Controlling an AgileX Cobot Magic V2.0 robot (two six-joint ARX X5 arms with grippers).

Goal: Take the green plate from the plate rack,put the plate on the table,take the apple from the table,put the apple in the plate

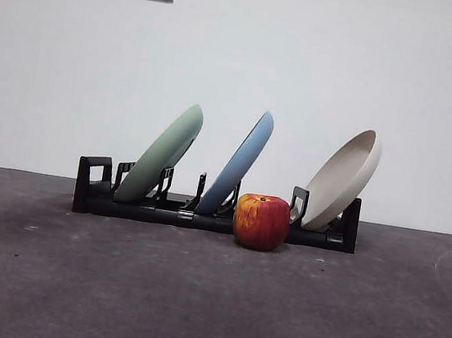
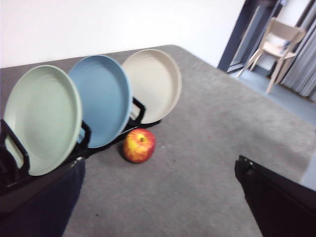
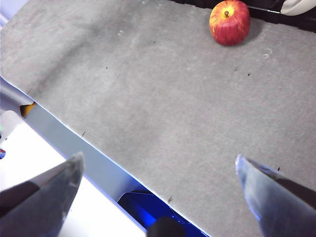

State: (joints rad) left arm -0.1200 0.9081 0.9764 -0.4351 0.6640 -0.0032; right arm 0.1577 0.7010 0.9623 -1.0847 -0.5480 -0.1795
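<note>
The green plate (image 1: pixel 164 153) leans in the left slot of the black plate rack (image 1: pixel 160 213) on the table (image 1: pixel 188 308). The apple (image 1: pixel 261 222) sits on the table just in front of the rack, between the blue and beige plates. In the left wrist view, the green plate (image 2: pixel 44 118) is close, with the apple (image 2: pixel 139 145) beyond; my left gripper (image 2: pixel 158 165) is open and empty. My right gripper (image 3: pixel 159 158) is open and empty over the table's near edge, far from the apple (image 3: pixel 229 22). Neither arm shows in the front view.
A light blue plate (image 1: pixel 240 163) stands in the rack's middle and a beige plate (image 1: pixel 343 180) at its right end. The table edge (image 3: pixel 98 148) runs under my right gripper. A chair (image 2: pixel 276 39) stands off beyond the table.
</note>
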